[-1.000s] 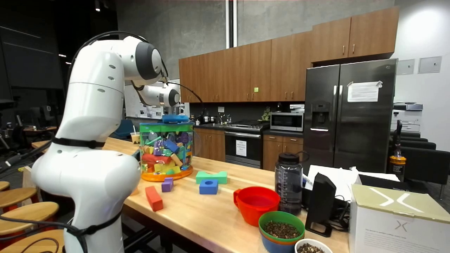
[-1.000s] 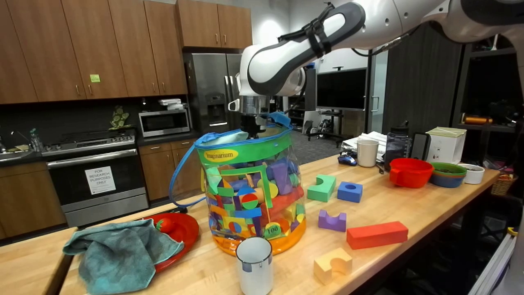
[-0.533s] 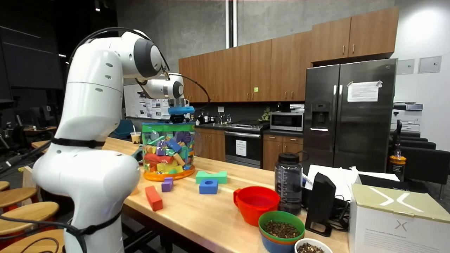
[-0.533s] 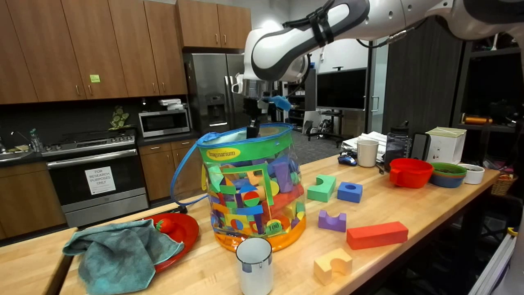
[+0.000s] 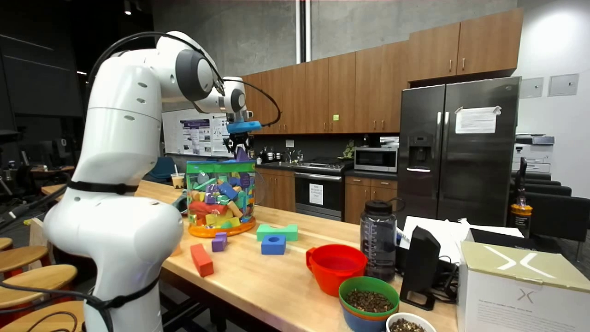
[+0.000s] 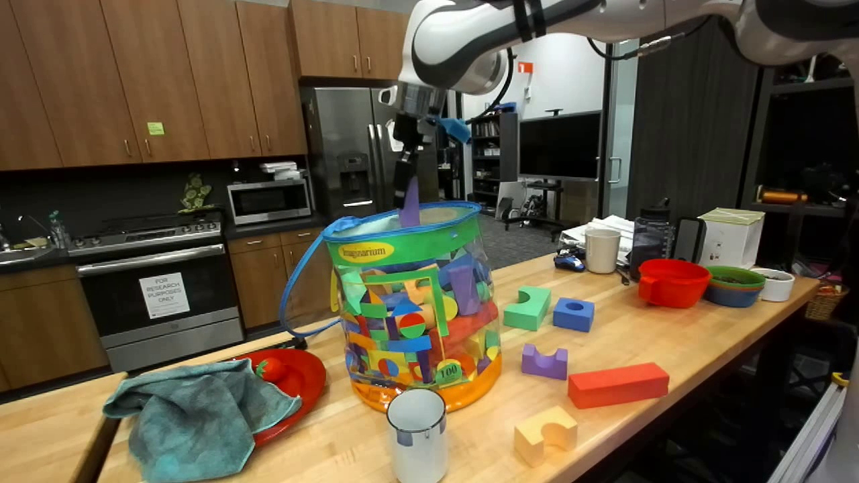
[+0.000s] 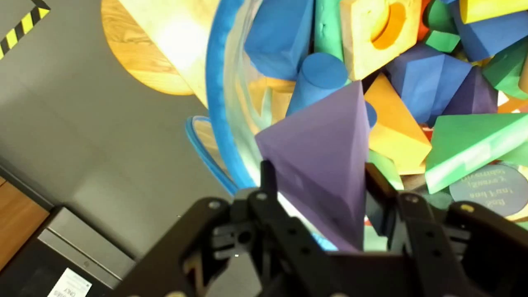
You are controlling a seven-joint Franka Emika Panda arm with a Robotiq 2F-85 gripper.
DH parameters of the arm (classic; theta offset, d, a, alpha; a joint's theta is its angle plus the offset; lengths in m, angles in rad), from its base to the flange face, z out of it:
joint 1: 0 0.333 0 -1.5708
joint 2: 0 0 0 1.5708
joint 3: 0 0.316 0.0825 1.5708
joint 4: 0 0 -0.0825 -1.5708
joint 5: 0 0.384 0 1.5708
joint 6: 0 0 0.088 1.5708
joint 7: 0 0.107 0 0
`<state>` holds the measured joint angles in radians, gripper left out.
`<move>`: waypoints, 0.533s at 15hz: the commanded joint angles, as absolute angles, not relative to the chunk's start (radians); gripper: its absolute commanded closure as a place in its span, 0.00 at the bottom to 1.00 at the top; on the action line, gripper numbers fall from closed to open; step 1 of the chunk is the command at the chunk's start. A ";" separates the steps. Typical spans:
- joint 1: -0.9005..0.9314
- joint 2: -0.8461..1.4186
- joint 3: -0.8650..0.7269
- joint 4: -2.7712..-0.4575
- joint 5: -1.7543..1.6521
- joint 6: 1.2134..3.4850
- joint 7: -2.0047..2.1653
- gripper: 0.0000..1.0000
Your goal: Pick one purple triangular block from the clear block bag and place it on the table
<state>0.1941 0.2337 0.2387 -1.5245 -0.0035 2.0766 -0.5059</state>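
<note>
Both jaws gripped the purple triangular block (image 7: 324,152) at the mouth of the clear block bag (image 6: 429,243), extraction seemingly in hand, with a rise clear of it wanted next, then lowering inside an edge of the worktop (image 6: 624,335).

Glare Beside Gloom

Around me the table (image 5: 276,286) lies brightly lit, while the left background (image 5: 41,92) falls almost black in an exterior view. A white glow bleaches the upper wall (image 5: 557,27). The clear block bag (image 6: 429,238) glints. In the wrist view, glare burns out part of the table, and the gripper (image 7: 321,179) blurs darkly close up.
</note>
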 commanded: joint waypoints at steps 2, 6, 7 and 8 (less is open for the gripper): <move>0.190 0.241 0.225 -1.435 -0.046 2.020 -0.527 0.73; 0.182 0.235 0.202 -1.392 -0.100 1.971 -0.526 0.73; 0.178 0.231 0.194 -1.388 -0.116 1.965 -0.523 0.73; 0.174 0.225 0.185 -1.385 -0.135 1.957 -0.520 0.73</move>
<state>0.1861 0.2339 0.2060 -1.4143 -0.0870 1.9970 -0.5109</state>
